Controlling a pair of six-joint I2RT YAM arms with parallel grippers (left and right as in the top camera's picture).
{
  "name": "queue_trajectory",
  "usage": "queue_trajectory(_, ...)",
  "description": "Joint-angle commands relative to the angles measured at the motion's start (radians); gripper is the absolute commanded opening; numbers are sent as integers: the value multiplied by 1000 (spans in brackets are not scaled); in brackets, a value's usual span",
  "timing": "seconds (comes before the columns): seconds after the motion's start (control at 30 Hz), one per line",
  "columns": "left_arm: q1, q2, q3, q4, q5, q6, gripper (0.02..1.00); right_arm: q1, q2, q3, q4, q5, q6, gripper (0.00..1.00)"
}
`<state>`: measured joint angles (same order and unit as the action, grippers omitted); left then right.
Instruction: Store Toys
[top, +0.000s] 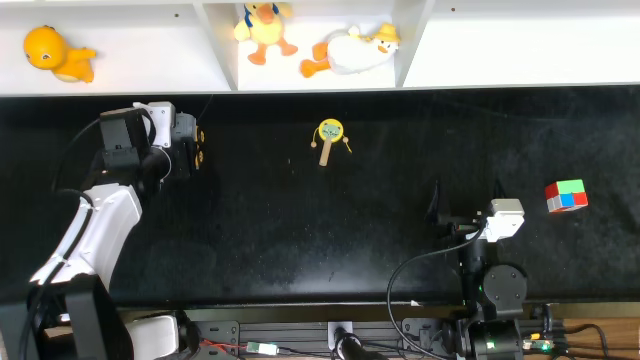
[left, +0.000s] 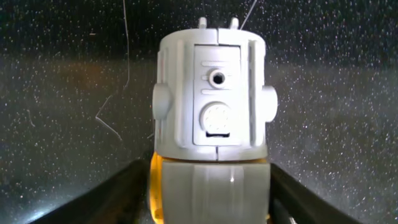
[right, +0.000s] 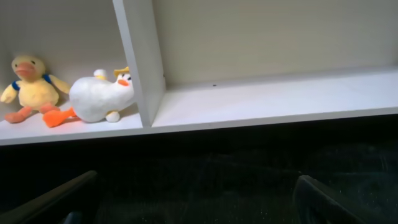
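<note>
My left gripper (top: 190, 148) hangs over the table's far left, close to the white shelf (top: 120, 80). It is shut on a grey toy robot (left: 211, 99) with a yellow part under its head, seen between the fingers (left: 118, 193) in the left wrist view. A small yellow rattle drum (top: 329, 135) with a wooden handle lies on the black table (top: 300, 230) near the shelf's middle. A coloured cube (top: 566, 196) rests at the right. My right gripper (top: 437, 205) is raised at the front right, open and holding nothing, facing the shelf (right: 267, 99).
The shelf runs along the back edge. Its left compartment holds a yellow duck (top: 55, 50). The middle one holds a yellow plush duck (top: 265, 25) and a white plush goose (top: 350, 50). The right compartment (right: 280, 56) has bare floor.
</note>
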<state>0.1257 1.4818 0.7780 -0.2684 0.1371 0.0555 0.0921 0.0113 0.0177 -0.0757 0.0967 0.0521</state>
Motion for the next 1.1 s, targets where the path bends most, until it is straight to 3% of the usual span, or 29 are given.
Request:
queue_trajectory(0.03,-5,7,-3,3,-8,6,472,-1,-7,-13,5,5,5,996)
queue_trajectory(0.17,-5,7,-3,5,-8,20,395,-1,-7,-13,5,5,5,996)
queue_trajectory(0.37,-5,-26,-5,-10,-16,27,364,-1,-7,-13,5,5,5,998)
queue_trajectory(0.67,-5,-206,-5,-153,-91,27,356,-1,-7,-13,5,5,5,996)
queue_trajectory(0.87,-5,-344,-3,-202,-84,23,356,-1,-7,-13,5,5,5,993)
queue_trajectory(1.1,-5,-299,71,-193,-44,22,356,-1,-7,-13,5,5,5,998)
